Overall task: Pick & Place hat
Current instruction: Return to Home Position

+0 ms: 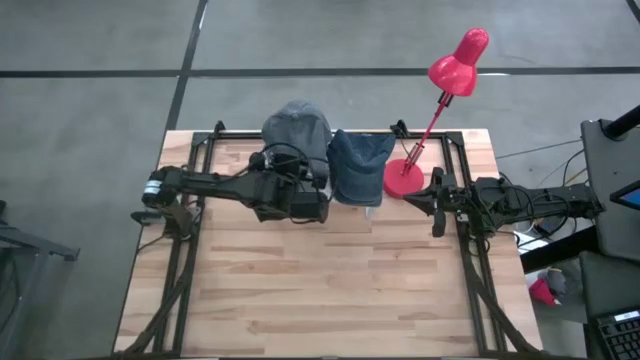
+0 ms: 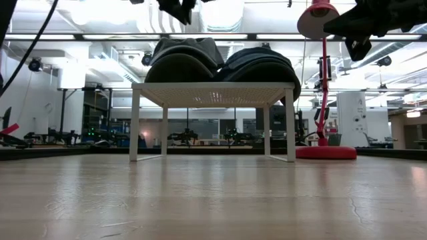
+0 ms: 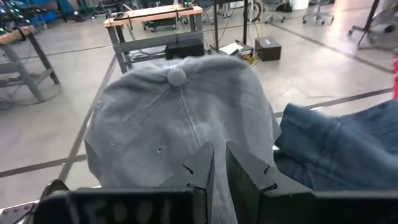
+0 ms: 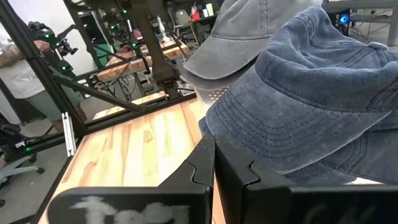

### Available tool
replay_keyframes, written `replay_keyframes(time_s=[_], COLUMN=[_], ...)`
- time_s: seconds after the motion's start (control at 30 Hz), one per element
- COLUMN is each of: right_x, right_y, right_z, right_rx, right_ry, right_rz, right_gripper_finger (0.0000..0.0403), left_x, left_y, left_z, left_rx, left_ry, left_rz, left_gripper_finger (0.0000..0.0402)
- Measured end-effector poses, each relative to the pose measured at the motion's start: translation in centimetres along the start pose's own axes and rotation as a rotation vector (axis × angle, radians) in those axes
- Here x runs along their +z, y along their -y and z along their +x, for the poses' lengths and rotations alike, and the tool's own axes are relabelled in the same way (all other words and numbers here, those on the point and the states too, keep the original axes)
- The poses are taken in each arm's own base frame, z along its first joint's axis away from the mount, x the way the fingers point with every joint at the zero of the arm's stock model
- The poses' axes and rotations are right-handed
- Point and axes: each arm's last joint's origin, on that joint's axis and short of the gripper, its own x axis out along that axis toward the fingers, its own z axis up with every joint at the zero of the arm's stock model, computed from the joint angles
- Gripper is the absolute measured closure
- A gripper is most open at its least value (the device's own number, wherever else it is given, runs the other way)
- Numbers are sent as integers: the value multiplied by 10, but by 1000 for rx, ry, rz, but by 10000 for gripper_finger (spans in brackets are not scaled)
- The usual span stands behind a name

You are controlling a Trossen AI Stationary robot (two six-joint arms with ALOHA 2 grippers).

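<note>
A grey cap and a blue denim cap sit side by side on a small white rack at the far middle of the table, each resting on its rim and brim. My left gripper hovers above the near side of the grey cap, fingers slightly open. The low view shows this gripper clear above the cap. My right gripper waits shut at the right, level with the blue cap.
A red desk lamp stands with its base just right of the rack and its head leaning past the far edge. A black frame runs along the table's sides. Bare wood spans the near half.
</note>
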Motion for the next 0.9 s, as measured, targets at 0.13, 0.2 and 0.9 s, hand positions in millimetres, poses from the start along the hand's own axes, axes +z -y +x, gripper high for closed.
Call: replay_keyframes(time_s=[0.13,0.2,0.9], right_x=[0,0,0], right_y=[0,0,0], right_z=[0,0,0], right_rx=[0,0,0], right_ry=[0,0,1], right_rz=[0,0,-3], right_gripper_finger=[394,394,394], left_x=[11,16,51], left_y=[-8,-12,-83], left_z=[-10,-18,-95], left_rx=[-29,-47,-245], left_ry=[16,34,150], left_rz=[-40,-63,49], left_gripper_finger=[352,351,351])
